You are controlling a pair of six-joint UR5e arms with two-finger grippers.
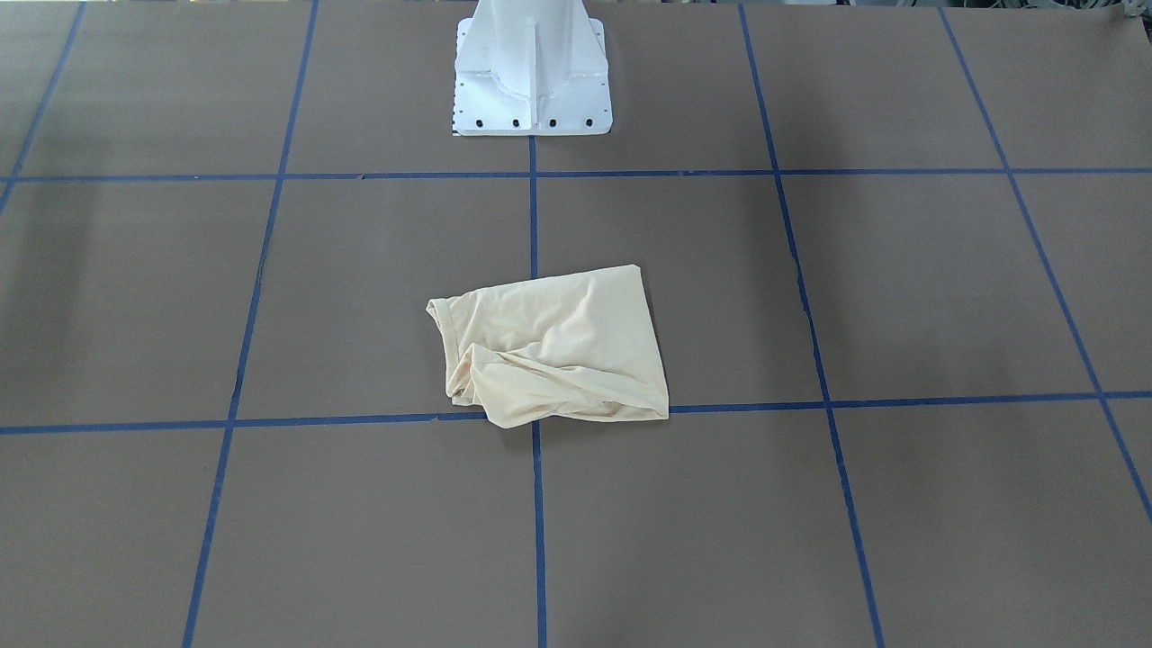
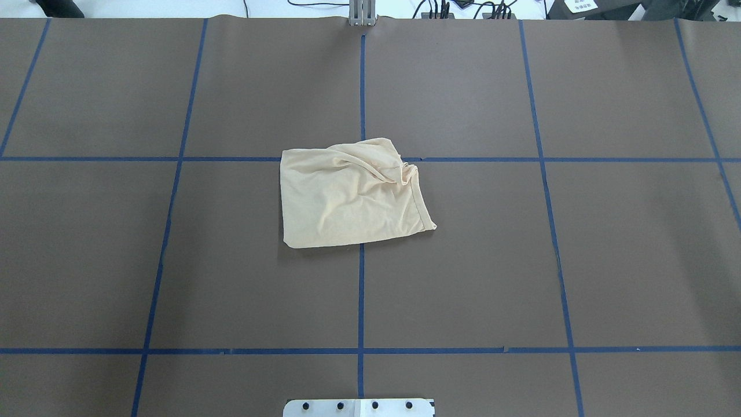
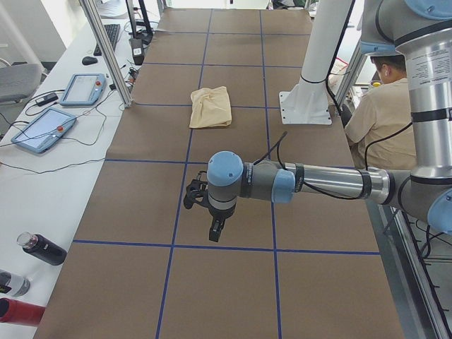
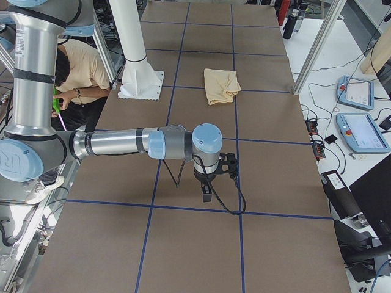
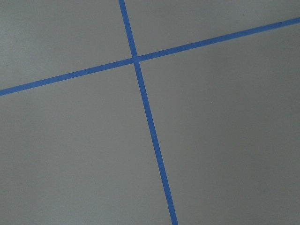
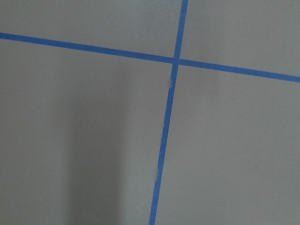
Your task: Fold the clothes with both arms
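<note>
Left gripper (image 3: pixel 215 230) and right gripper (image 4: pixel 206 194) hang above opposite table (image 2: pixel 173 260) ends, jaws open or shut, cannot tell, well apart from the folded shirt (image 2: pixel 347 200) lying mid-table over a tape (image 2: pixel 361 289) crossing, near the pedestal (image 1: pixel 533 72).

Thin matt cloth shirt (image 1: pixel 558 346) on matt table (image 1: pixel 900 288).

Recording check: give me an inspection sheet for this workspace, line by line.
Surface: brown table covering with blue tape grid, flat.
Job's things: cream shirt folded into a rumpled bundle, mid-table, untouched.
Clutter: bottles on the side bench.
Grippers: left gripper and right gripper hang over bare table, far from shirt; open or shut, cannot tell.
Cables: black cable arcs behind left gripper's wrist.
Surroundings: seated person, white pedestal.
</note>
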